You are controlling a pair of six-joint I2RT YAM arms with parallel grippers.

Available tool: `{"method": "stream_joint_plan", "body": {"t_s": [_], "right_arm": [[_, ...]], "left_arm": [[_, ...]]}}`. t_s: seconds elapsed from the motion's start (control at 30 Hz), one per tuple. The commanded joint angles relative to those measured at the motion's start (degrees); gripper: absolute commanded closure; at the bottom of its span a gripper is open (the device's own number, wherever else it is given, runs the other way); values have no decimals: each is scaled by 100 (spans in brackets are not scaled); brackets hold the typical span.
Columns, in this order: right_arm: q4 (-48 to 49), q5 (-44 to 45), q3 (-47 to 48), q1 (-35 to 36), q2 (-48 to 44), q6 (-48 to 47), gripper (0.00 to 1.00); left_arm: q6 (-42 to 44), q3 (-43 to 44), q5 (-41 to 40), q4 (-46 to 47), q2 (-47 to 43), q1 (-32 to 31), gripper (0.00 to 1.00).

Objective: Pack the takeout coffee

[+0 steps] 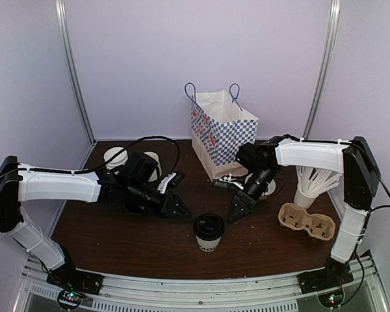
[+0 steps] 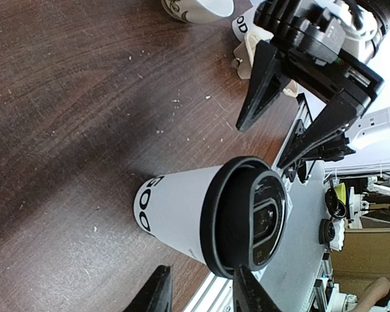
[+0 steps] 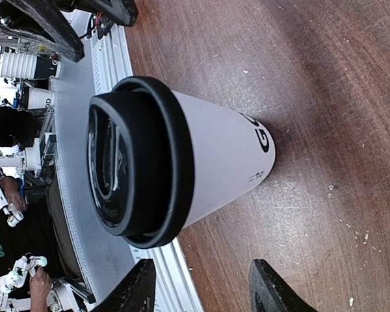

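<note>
The takeout coffee (image 1: 208,233) is a white paper cup with a black lid and black lettering near its base. It stands upright on the dark wooden table (image 1: 117,234), near the front edge. My left gripper (image 1: 180,210) hangs just left of it and slightly behind, my right gripper (image 1: 236,210) just right of it. In the left wrist view the cup (image 2: 182,211) is ahead of the gripper (image 2: 201,296), whose jaws stand apart and hold nothing. The right wrist view shows the cup (image 3: 214,153) ahead of the open, empty gripper (image 3: 201,292).
A blue-checked paper bag (image 1: 222,133) stands open at the back centre. A cardboard cup carrier (image 1: 305,221) lies at the right, with a holder of white utensils (image 1: 310,185) behind it. White lids (image 1: 115,156) sit at the back left. A white patterned vessel (image 2: 198,8) is behind the grippers.
</note>
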Motion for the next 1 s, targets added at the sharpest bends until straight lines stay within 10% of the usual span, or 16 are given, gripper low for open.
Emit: {"method": "stream_joint_plan", "body": {"t_s": [0.0,0.97], "right_arm": [[-52,-301,230,25,54,57,48],[-307,-372,480,191,482,-33,46]], "left_arm": [[-124,-24,211,371,185,32,66],[-23,162,537,423,556,23,63]]}}
